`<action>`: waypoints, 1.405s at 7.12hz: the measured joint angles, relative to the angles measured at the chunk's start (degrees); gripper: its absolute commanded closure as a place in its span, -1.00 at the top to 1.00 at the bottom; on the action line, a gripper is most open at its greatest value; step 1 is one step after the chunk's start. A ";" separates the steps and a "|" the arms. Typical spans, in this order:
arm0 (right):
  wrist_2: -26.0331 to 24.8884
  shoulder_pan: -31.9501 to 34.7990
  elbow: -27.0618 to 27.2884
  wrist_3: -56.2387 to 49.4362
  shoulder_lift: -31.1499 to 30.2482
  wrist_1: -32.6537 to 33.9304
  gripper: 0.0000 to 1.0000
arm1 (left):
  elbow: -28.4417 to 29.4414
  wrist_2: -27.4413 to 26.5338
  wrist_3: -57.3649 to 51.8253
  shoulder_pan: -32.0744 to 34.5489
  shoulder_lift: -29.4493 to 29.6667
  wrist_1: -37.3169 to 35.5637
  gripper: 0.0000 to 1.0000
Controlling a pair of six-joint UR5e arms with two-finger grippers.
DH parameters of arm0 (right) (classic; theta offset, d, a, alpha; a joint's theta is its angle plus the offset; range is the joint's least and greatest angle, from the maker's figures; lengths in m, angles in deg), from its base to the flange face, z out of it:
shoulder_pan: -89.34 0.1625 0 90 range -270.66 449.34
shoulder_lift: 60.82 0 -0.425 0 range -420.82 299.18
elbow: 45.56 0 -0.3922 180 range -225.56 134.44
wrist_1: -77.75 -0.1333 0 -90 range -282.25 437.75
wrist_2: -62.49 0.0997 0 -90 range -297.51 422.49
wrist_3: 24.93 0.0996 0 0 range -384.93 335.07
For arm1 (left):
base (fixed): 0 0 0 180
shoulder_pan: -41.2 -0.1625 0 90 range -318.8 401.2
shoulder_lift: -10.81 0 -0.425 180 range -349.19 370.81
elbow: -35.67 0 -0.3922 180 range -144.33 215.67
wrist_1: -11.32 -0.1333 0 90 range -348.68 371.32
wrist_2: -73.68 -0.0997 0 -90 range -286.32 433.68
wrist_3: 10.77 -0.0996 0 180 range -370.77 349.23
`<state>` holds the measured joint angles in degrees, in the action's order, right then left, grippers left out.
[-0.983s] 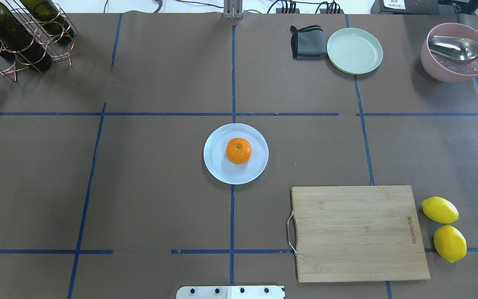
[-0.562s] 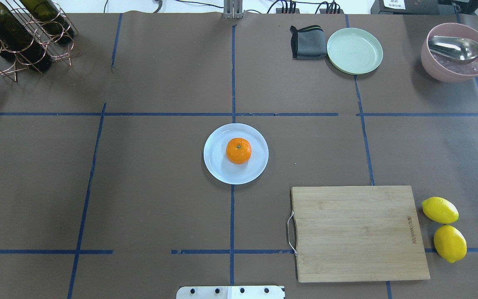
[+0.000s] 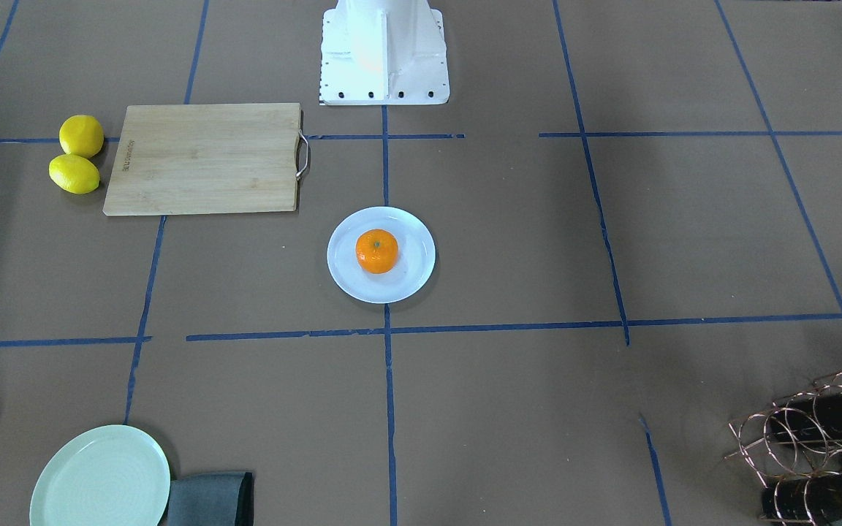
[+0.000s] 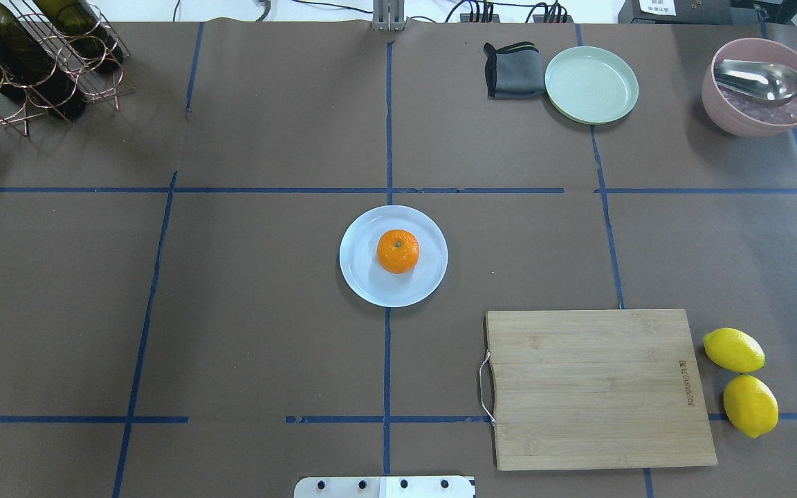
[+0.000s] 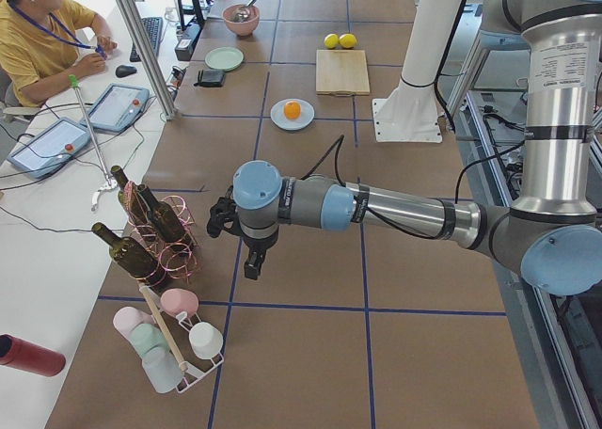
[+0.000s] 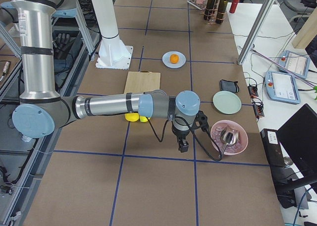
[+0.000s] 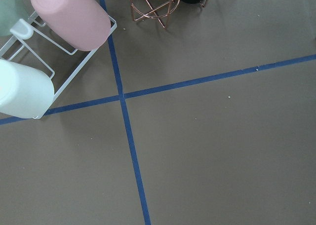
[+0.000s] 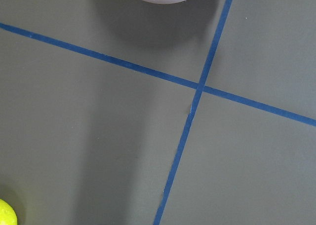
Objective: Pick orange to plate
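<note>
The left gripper (image 5: 251,262) hung near the wine bottle rack (image 5: 160,231), and the right gripper (image 6: 183,145) hung near the pink bowl (image 6: 240,145). I could not tell if their fingers were spread or pressed together. Farther off, the orange (image 4: 398,250) sat on the pale blue plate (image 4: 369,283), well apart from both grippers.

One camera is looking down on the table (image 4: 267,346) from behind the robot (image 4: 385,487) and another is facing the robot from across it, both showing the plate (image 4: 371,283) with the orange (image 4: 398,250). Two side cameras are looking along the table from its ends, while two wrist cameras are looking down at it from very close.
</note>
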<state>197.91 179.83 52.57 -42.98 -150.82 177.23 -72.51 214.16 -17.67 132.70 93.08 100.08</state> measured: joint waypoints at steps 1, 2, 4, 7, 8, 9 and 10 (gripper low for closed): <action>-0.12 -0.03 -1.08 -0.04 0.56 -0.37 1.00 | -0.21 0.13 -0.07 0.05 -0.59 0.12 1.00; -0.16 -0.04 -2.10 -0.05 0.90 -0.62 1.00 | -0.18 0.17 -0.24 0.05 -1.00 0.16 1.00; -0.02 -0.04 -3.15 0.00 1.39 -0.83 1.00 | 0.40 0.22 -0.38 -0.21 -0.91 0.92 1.00; -0.11 -1.41 -2.81 -0.01 1.58 -0.85 1.00 | 4.22 0.12 -0.40 -0.38 -0.47 9.50 1.00; -0.10 -2.24 -2.68 0.04 1.65 -0.82 1.00 | 5.41 -0.05 -0.38 -0.38 -0.38 10.45 1.00; -0.08 -2.64 -2.31 0.08 1.87 -0.77 1.00 | 7.00 -0.35 -0.32 -0.41 -0.07 10.79 1.00; -0.07 -2.79 -2.04 0.15 2.27 -0.62 1.00 | 8.63 -0.53 -0.27 -0.42 0.13 10.73 1.00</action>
<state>197.83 177.04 50.53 -42.83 -148.55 176.61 -63.88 213.63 -17.94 132.28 93.21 110.81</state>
